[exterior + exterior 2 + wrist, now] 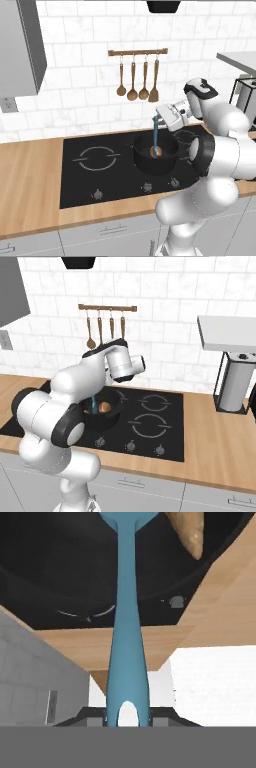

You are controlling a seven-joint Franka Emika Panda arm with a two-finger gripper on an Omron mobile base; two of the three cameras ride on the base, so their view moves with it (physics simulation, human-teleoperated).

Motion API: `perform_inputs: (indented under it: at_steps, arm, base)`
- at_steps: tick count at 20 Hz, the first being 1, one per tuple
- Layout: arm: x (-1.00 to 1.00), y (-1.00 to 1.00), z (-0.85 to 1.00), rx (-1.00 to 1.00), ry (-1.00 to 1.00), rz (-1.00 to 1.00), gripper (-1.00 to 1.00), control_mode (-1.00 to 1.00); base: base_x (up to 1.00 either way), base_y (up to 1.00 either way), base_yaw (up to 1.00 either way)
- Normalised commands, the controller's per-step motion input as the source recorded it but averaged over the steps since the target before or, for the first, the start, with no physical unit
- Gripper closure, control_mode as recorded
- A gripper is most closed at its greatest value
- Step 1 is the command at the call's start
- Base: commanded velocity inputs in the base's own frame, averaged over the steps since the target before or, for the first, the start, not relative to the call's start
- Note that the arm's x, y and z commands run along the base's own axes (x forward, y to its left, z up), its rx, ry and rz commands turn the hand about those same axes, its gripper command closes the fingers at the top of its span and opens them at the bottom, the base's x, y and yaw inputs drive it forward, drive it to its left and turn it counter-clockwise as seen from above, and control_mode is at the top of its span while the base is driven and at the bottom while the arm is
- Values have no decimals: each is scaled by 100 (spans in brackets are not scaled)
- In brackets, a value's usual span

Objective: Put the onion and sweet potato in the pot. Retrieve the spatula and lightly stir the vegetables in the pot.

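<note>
Clenched on the teal spatula [156, 136], the end effector [159, 118] hangs just above the pot [155, 156] on the hob, the spatula's long axis running nearly straight down so its head sits among the vegetables [156, 151] inside the pot, ready for stirring.

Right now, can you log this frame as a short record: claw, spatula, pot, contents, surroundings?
claw: shut on the spatula's handle, above the pot
spatula: teal, near upright, head down inside the pot
pot: dark, on the cooktop
contents: reddish-brown vegetable at the spatula head; a second one cannot be made out
surroundings: wooden utensils hanging on the wall rail, paper towel roll on the counter
</note>
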Motion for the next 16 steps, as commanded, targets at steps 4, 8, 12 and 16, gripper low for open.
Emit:
perform_inputs:
  at_steps: [4, 8, 12, 16]
  arm:
    - [54, 0, -39, -3, -4, 14, 100, -100]
    - [38, 0, -10, -7, -15, 12, 100, -100]
    - [15, 0, 0, -8, -22, 8, 100, -100]
    - [-28, 0, 33, -1, -8, 1, 100, -100]
  base:
    - [0, 0, 0]
    - [0, 0, 0]
    - [0, 0, 0]
    - [0, 0, 0]
